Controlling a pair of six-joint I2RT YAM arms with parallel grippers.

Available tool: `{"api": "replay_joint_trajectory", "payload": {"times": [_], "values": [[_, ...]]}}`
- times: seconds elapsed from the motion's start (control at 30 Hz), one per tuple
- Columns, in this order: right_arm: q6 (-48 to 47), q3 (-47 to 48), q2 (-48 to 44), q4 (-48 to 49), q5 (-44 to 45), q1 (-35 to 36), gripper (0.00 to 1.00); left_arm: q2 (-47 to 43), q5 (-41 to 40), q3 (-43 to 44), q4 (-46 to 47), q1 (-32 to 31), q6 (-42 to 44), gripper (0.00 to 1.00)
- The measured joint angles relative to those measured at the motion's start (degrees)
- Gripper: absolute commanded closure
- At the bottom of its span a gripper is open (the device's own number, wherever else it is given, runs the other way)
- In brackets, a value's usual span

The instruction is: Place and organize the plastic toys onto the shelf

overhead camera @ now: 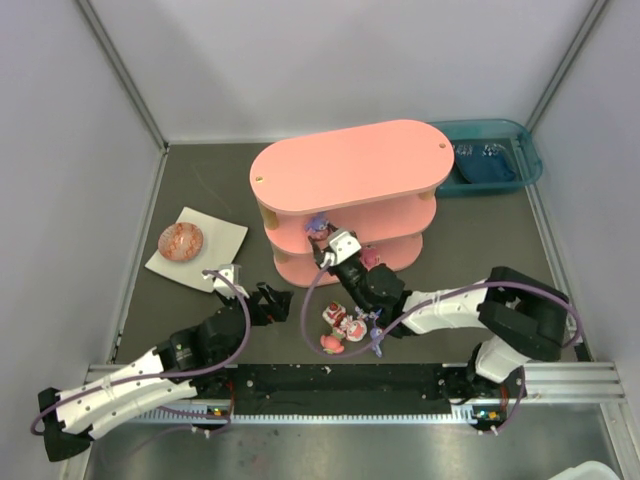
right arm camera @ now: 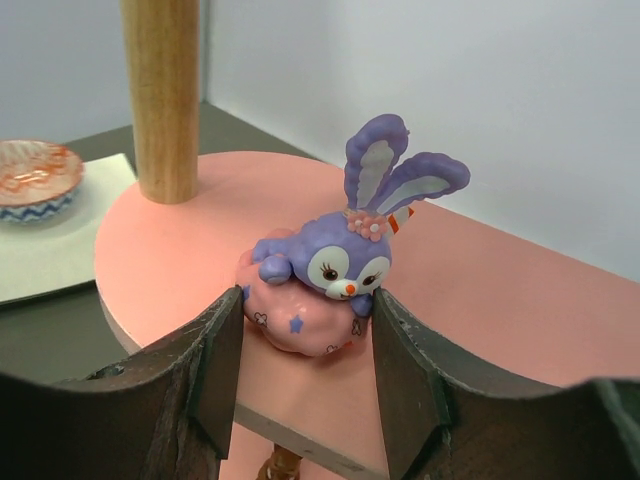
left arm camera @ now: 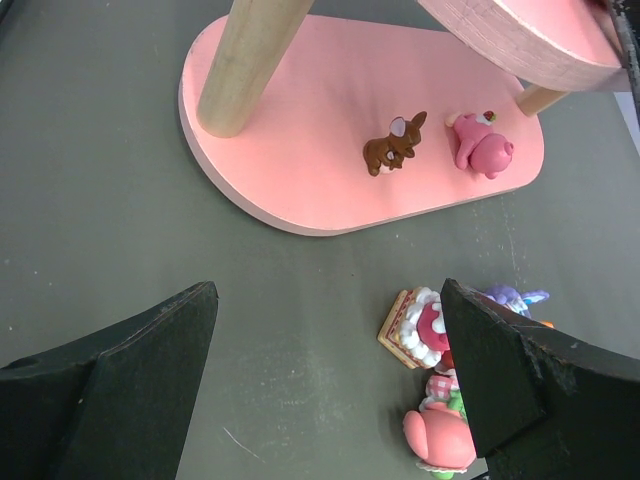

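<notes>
The pink three-tier shelf [overhead camera: 350, 165] stands at the middle of the table. My right gripper [right arm camera: 308, 345] is at its middle tier [right arm camera: 500, 290], shut on a purple bunny toy [right arm camera: 320, 280] on a pink cushion; the toy rests on the tier beside a peg post [right arm camera: 163, 95]. A brown bunny [left arm camera: 394, 145] and a pink figurine [left arm camera: 480, 145] stand on the bottom tier [left arm camera: 300, 120]. More plastic toys [overhead camera: 340, 325] lie in a cluster on the table, among them a cake piece [left arm camera: 415, 328] and a pink one [left arm camera: 437, 438]. My left gripper [left arm camera: 330, 380] hangs open just left of them, holding nothing.
A patterned red-and-white bowl [overhead camera: 182, 240] sits on a white square plate [overhead camera: 225, 240] left of the shelf. A teal bin [overhead camera: 495, 155] stands at the back right. Grey walls close in the sides and back.
</notes>
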Motion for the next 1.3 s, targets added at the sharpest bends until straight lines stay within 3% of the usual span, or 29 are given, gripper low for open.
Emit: {"api": "replay_joint_trajectory", "payload": {"times": [0.4, 1.0, 1.1, 1.23, 1.3], "values": [[-20.4, 12.8, 14.1, 10.4, 27.9, 9.4, 0.62, -2.0, -0.3, 0.0, -0.7, 0.0, -0.2, 0.01], [-25.2, 13.9, 15.0, 12.2, 36.4, 11.6, 0.60, -2.0, -0.4, 0.0, -1.9, 0.0, -0.4, 0.01], [-25.1, 13.9, 15.0, 12.2, 36.9, 11.8, 0.51, -2.0, -0.4, 0.0, -1.9, 0.0, -0.4, 0.01], [-24.5, 13.9, 15.0, 12.5, 37.4, 11.9, 0.31, -2.0, -0.4, 0.0, -1.9, 0.0, -0.4, 0.01], [-24.0, 13.9, 15.0, 13.1, 37.7, 11.9, 0.27, -2.0, -0.4, 0.0, -1.9, 0.0, -0.4, 0.01]]}}
